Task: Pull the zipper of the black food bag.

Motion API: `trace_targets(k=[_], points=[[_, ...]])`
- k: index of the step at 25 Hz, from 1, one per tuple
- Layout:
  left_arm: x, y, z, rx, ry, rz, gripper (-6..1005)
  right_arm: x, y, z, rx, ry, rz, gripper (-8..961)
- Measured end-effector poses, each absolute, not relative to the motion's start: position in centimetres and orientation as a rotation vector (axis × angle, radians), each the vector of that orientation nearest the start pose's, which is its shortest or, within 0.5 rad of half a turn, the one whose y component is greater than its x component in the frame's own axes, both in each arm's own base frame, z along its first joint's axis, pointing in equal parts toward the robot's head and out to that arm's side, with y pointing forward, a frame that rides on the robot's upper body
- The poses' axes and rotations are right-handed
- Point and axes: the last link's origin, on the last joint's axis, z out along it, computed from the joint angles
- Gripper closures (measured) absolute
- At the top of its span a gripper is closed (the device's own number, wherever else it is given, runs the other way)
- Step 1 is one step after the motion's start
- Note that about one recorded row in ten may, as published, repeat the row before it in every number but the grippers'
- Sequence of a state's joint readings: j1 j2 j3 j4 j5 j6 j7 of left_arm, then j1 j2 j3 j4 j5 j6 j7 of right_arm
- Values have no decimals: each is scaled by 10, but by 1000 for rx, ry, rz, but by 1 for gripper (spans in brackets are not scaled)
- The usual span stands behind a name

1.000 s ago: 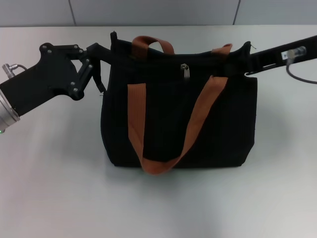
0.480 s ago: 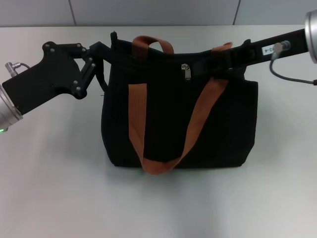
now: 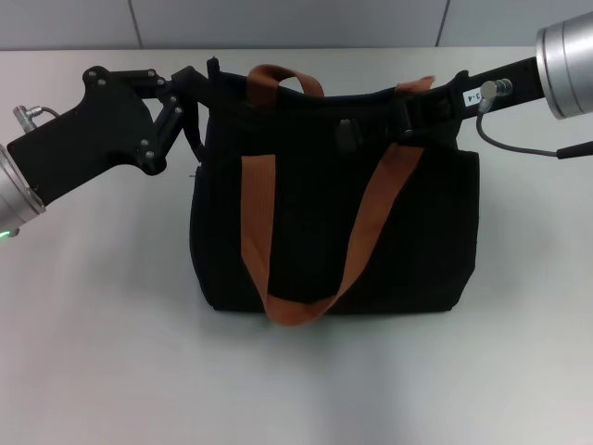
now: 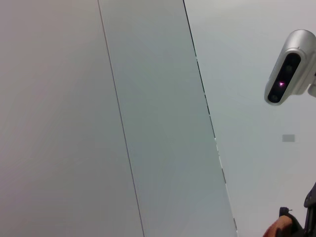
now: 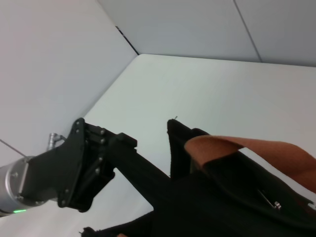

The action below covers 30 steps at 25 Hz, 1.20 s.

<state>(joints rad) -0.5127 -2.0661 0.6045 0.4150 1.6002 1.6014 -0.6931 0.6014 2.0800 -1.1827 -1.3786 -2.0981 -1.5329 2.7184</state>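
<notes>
Head view shows the right gripper's fingertip as a small dark tab just below the top edge of the black food bag (image 3: 334,204), near the middle of that edge; it is over the zipper pull, and its shape is hard to make out. The bag stands upright on the white table (image 3: 102,352), its front panel facing the camera, with two brown-orange straps (image 3: 371,218) running down the front and joining in a loop near the bottom.

The right gripper (image 3: 417,109) reaches in from the right along the bag's top edge, its black fingers lying against the fabric beside the right-hand strap, their tips at the zipper pull. Its jaws are partly open and opening; whether they hold anything cannot be told, since black sits on black. A small white label (image 3: 471,95) on that arm carries dark characters that end in what looks like "-4". A grey cable (image 3: 519,148) loops out beneath the silver wrist.

The left gripper (image 3: 199,88) is at the bag's top left corner, its fingers closed on the fabric there. The right wrist view shows the same: the left gripper (image 5: 143,168) meets the bag's corner (image 5: 177,143), with a strap (image 5: 237,150) folded over the rim.

The left wrist view shows mostly wall panels (image 4: 148,118) and a grey camera (image 4: 289,74).
</notes>
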Motion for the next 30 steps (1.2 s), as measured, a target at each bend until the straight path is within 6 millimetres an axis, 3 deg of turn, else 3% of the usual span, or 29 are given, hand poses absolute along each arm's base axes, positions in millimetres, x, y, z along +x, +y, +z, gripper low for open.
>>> trace_targets(k=[14, 21, 30], points=[[-250, 332, 14, -2303, -5, -1015, 969, 120, 360, 33, -2619, 1246, 281, 601], [-248, 330, 14, -2315, 6, -1039, 968, 120, 365, 10, -2641, 1307, 284, 601], [-247, 326, 16, -2316, 20, -1065, 968, 112, 366, 3, -2665, 1353, 377, 600]])
